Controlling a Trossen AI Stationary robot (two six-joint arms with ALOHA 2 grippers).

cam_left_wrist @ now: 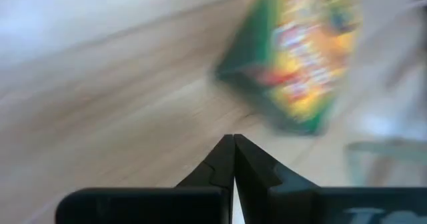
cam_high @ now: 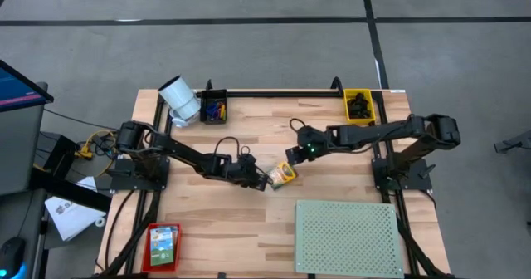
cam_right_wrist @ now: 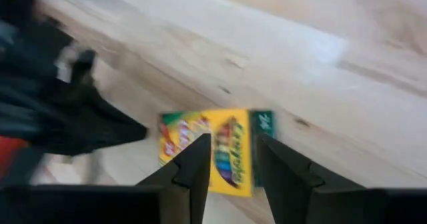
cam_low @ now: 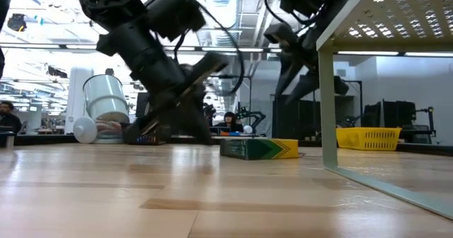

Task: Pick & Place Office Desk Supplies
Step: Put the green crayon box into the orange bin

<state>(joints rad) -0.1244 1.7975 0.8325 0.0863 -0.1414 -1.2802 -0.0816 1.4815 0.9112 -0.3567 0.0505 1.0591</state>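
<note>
So the crayon box (cam_high: 284, 173) is lying flat on the wooden table (cam_high: 249, 221), pretty much dead center, just above the far-left corner of the pale green perforated board (cam_high: 348, 237). Both arms are reaching in toward it from opposite sides. The left claw (cam_high: 260, 179) is fully closed, fingers pressed together with nothing between them, tip sitting right beside the box's left edge; whether it's actually touching is hard to call. The right claw (cam_right_wrist: 230, 159) hangs above the box with its fingers partly apart, and its wrist view shows the yellow lid through the gap, so it isn't holding anything. In the low view the box (cam_low: 258, 148) rests flat on the wood beside the board's leg.

Elsewhere: a yellow bin (cam_high: 359, 105) holding black clips at the far right, a small black bin (cam_high: 214, 107) with colourful bits next to a tipped white cylinder (cam_high: 179, 100) at the far left, and a red-and-green box (cam_high: 163, 246) at the near-left corner.
</note>
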